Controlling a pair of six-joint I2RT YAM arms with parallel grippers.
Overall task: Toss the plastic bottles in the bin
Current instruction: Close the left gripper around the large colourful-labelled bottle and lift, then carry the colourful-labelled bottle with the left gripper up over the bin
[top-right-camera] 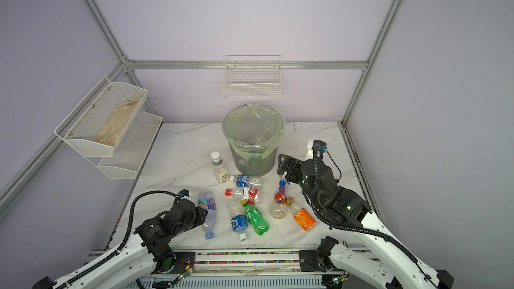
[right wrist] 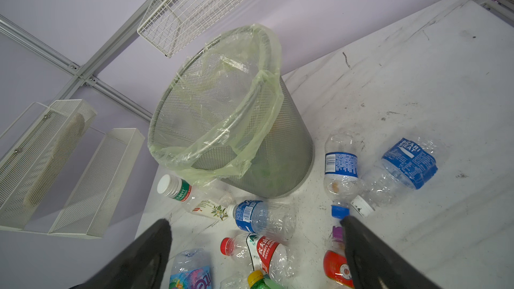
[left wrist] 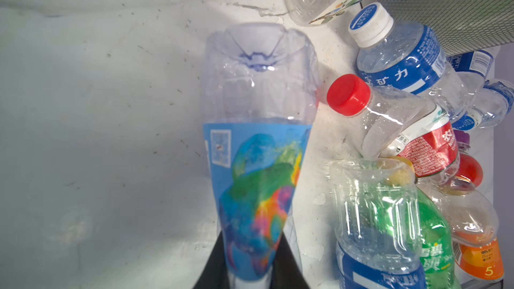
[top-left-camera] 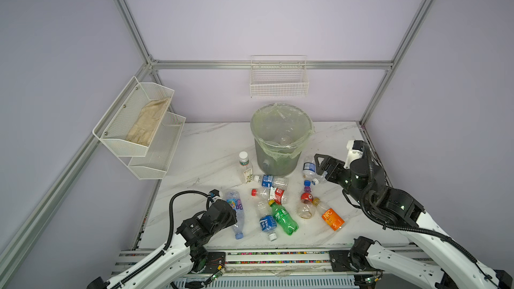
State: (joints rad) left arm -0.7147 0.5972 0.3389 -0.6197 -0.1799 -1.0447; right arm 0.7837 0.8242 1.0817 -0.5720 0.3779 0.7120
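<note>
I have left gripper (left wrist: 250, 246) clamped on rainbow bottle (left wrist: 258, 162) at label's neck end — empty, light, thin-walled, probably slick and crushable. right gripper (right wrist: 254, 222) gaping, empty — bin (top-left-camera: 275, 162) at 11 o'clock.

I can read "NFC" and a big "5" on the orange bottle label (top-left-camera: 333, 217). The crumpled blue bottle label (right wrist: 409, 159) says "POCARI". The red bottle label (right wrist: 267, 248) has Chinese words.

Glossy plastic bottles (top-left-camera: 283, 218), mesh bin (right wrist: 289, 140)
</note>
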